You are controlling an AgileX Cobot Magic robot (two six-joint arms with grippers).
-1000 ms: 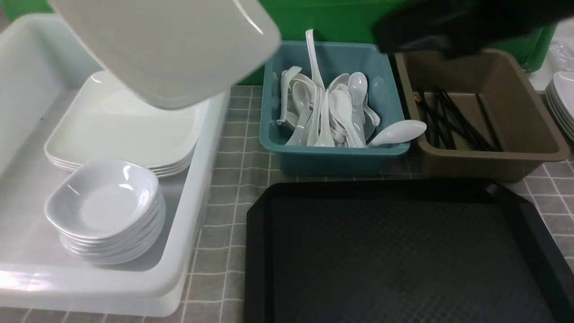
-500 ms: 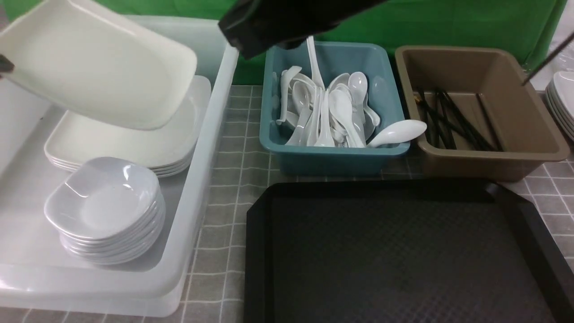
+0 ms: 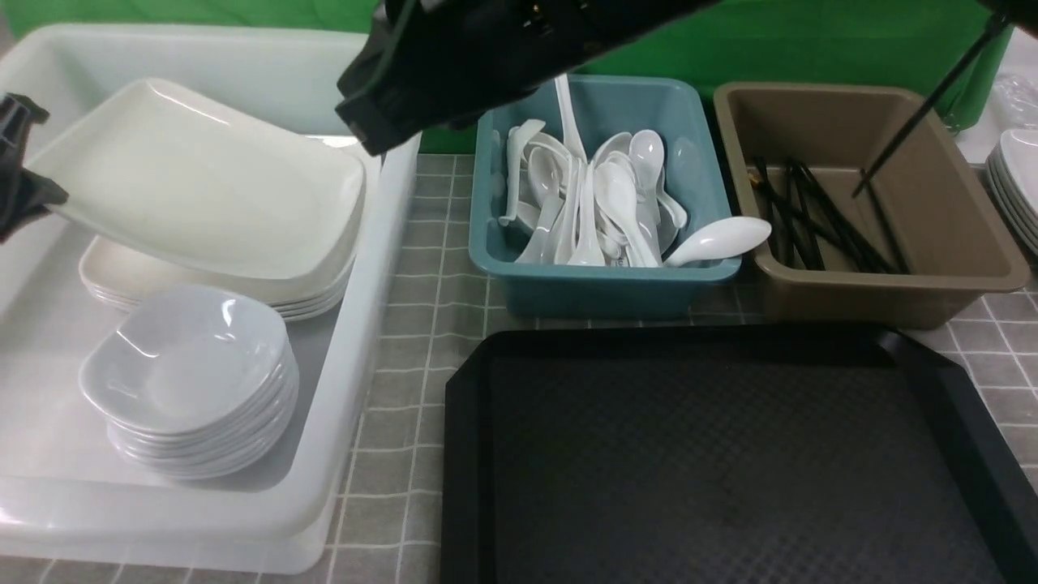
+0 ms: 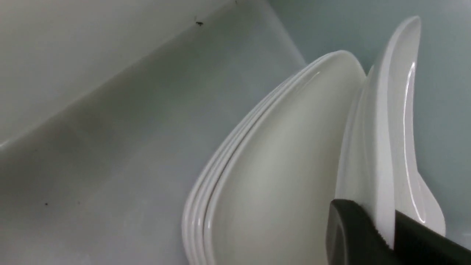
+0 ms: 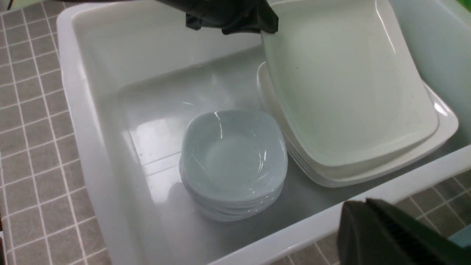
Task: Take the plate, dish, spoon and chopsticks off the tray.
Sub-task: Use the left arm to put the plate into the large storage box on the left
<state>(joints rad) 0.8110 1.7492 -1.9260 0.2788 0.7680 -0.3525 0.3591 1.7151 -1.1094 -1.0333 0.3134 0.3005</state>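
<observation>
The left claw (image 3: 20, 182) is clamped on the edge of one plate (image 3: 203, 178), which tilts over a stack of about four plates (image 3: 308, 302) in the white tub (image 3: 243, 49), far left. The right claw (image 5: 368, 228) is pressed together. One tray (image 3: 730, 454) lies near right.

Bright, even light from above fills the front view; glare streaks the plate (image 3: 203, 186) and the small dishes (image 3: 190, 365) in front of it; a soft shadow lies under that stack; the dark arm (image 3: 486, 57) above the plate is unfocused; the left wrist view is dimmer, the fingers (image 4: 353, 235) at the plate's rim blurred.
</observation>
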